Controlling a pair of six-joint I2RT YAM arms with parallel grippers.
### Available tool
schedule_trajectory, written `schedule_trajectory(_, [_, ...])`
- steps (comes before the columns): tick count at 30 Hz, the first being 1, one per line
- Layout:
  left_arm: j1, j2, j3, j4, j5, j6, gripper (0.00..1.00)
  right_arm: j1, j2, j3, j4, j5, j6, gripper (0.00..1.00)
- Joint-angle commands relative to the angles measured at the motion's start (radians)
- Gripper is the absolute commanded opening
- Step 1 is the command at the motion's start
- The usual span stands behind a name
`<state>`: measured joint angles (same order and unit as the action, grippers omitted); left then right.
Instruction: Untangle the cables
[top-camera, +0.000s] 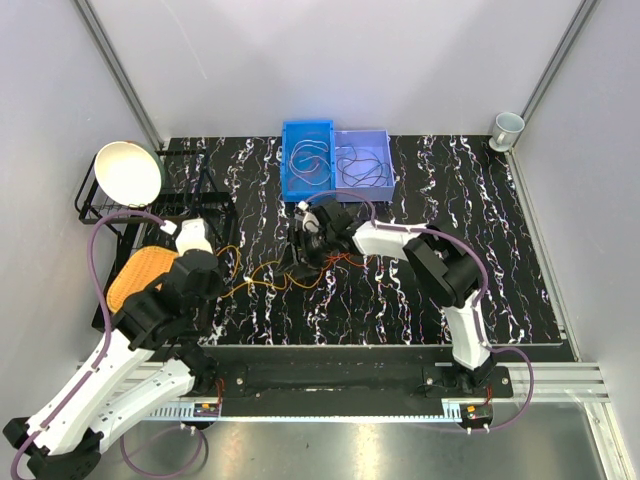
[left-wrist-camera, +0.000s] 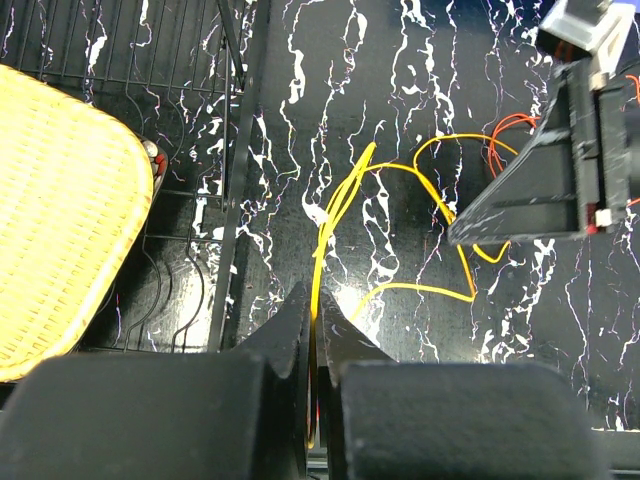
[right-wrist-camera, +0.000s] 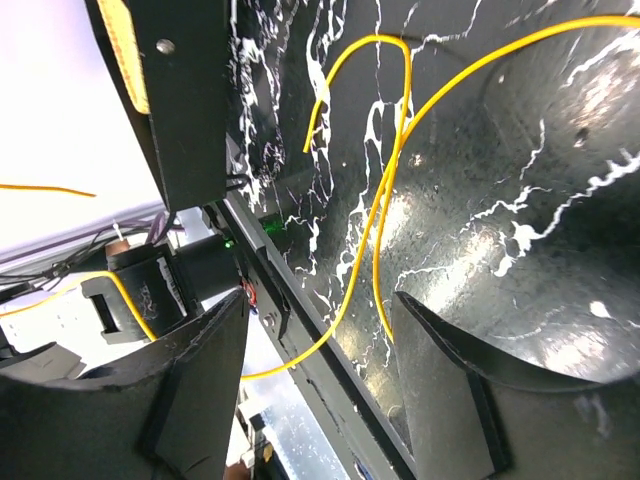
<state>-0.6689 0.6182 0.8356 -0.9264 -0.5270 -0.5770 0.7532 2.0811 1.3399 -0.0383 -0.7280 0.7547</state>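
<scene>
A tangle of thin orange cables lies on the black marbled table, with a bit of red cable beside it. My left gripper is shut on one orange cable, which runs out from between its fingertips toward the tangle. My right gripper hangs over the tangle with its jaws wide apart. An orange cable passes through the gap between its fingers, untouched. The right gripper also shows in the left wrist view, next to red loops.
A blue bin and a lavender bin at the back each hold sorted cable loops. A black wire dish rack on the left holds a white bowl and a yellow mat. A cup stands at the back right.
</scene>
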Motion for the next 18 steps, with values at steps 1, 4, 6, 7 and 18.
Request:
schedule_trajectory(1, [0.005,0.009,0.016,0.043,0.004,0.005,0.0,0.021,0.025,-0.004,0.029,-0.04,0.029,0.64])
schedule_trajectory(4, [0.005,0.009,0.017,0.043,0.004,0.005,0.0,0.032,0.03,-0.002,0.031,-0.04,0.041,0.64])
schedule_trajectory(6, [0.005,0.009,0.017,0.041,0.004,0.006,0.0,0.038,0.031,-0.001,0.031,-0.045,0.047,0.63])
schedule_trajectory(7, [0.003,0.009,0.016,0.043,0.004,0.006,0.0,0.038,0.034,-0.002,0.031,-0.048,0.051,0.63])
schedule_trajectory(18, [0.003,0.008,0.016,0.043,0.004,0.006,0.0,0.052,0.059,-0.015,0.071,-0.06,0.058,0.41])
